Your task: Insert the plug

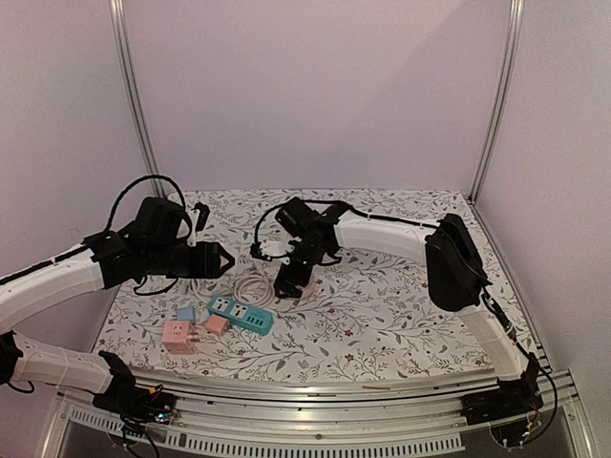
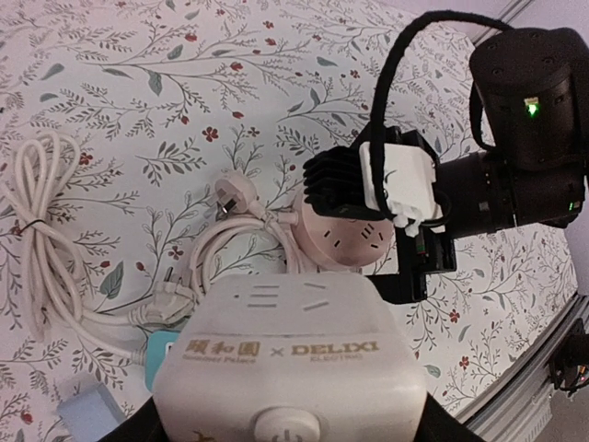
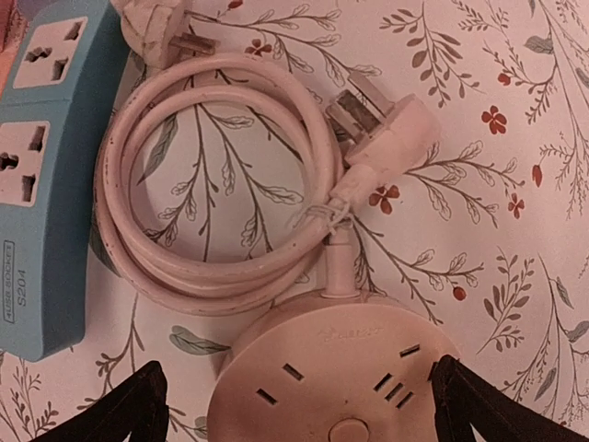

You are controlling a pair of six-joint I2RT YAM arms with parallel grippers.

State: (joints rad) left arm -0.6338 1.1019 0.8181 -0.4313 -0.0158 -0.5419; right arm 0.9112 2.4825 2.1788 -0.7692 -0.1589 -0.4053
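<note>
Left arm [image 1: 52, 281] and right arm [image 1: 382, 232]: white link shells joined by bulky black joint housings, the left pincer [image 1: 220, 260] wholly black. Behind the right pincer [image 1: 289, 284]: a ribbed black block [image 2: 329, 180], a white bracket [image 2: 396, 175], an arching black cable [image 2: 394, 69] and a black housing [image 2: 525, 64] bearing a small lit green lamp [image 2: 531, 108]. Its fingertips [image 3: 138, 405] are black and tapered.

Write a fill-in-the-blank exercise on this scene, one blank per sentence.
1. The left end effector grips a white socket block printed in capitals with ____.
2. The right end effector stands open over the pink socket, whose shape is ____.
3. The power strip beside the coiled cable is coloured ____.
Missing words: DELIXI; round; blue.
</note>
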